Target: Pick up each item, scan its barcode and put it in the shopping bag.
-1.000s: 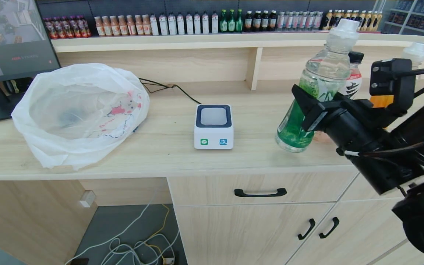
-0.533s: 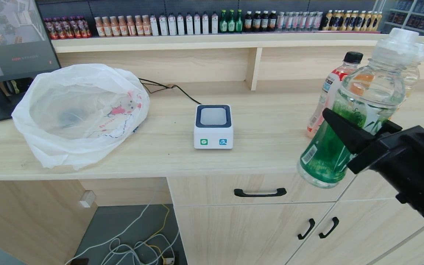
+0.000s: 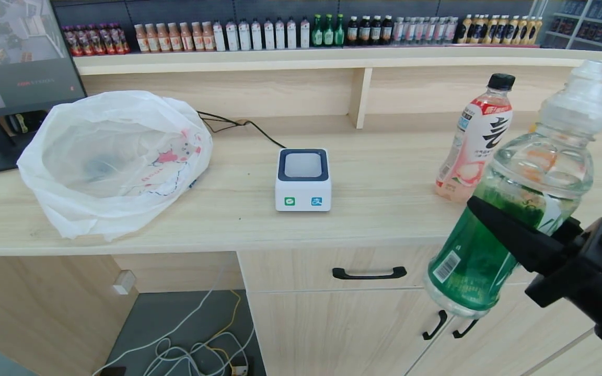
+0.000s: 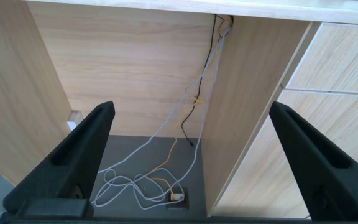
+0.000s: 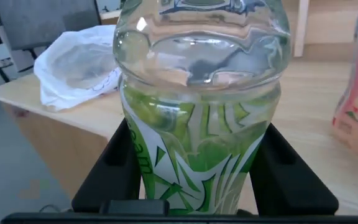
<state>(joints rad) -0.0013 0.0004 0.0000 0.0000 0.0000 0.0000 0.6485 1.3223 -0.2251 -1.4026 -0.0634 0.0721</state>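
My right gripper (image 3: 528, 235) is shut on a clear bottle with a green label (image 3: 510, 209), held tilted in front of the counter's right front edge, off the surface; its barcode faces down and left. The right wrist view has the same green bottle (image 5: 201, 118) clamped between the black fingers (image 5: 114, 168). A white scanner box (image 3: 302, 179) sits mid-counter. An open white shopping bag (image 3: 113, 156) lies at the left. A pink peach drink bottle (image 3: 473, 141) stands upright at the right. My left gripper (image 4: 191, 162) is open below the counter, facing the cabinet recess.
A monitor (image 3: 13, 78) stands at the far left. A raised shelf (image 3: 301, 57) runs along the back with rows of bottles behind it. Drawers with black handles (image 3: 369, 273) are under the counter, and cables (image 3: 191, 344) lie on the floor.
My right gripper carried the green bottle from above the counter toward me, past the front edge. The pink bottle behind it came into full sight.
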